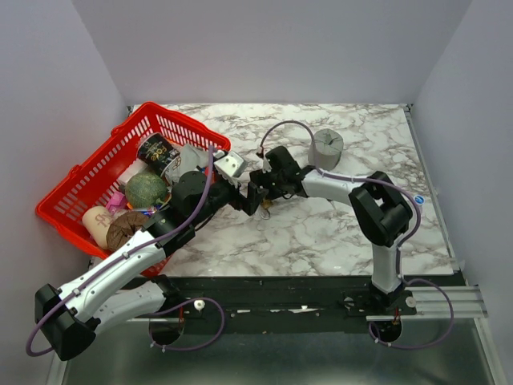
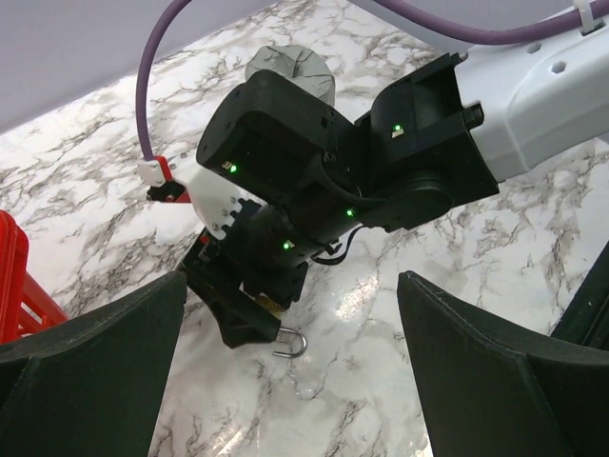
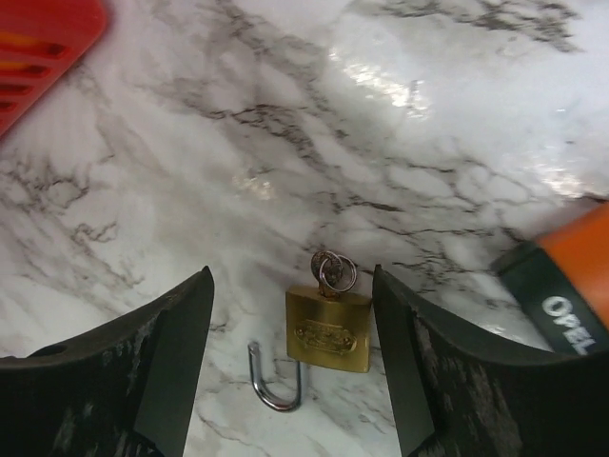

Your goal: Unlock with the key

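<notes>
Key (image 3: 333,271) sat at the padlock's (image 3: 329,331) end opposite the swung-out shackle (image 3: 274,386), apparently in the keyhole; only small metal rings showed, head unclear; judged tiny, light, stiff, slippery; best pinched across its flat head, square to padlock. Right fingers (image 3: 143,371) were open, one either side of padlock, touching nothing visible, low over desk (image 3: 190,143); left fingers (image 2: 86,352) were wide open, empty, on padlock's shackle side.
</notes>
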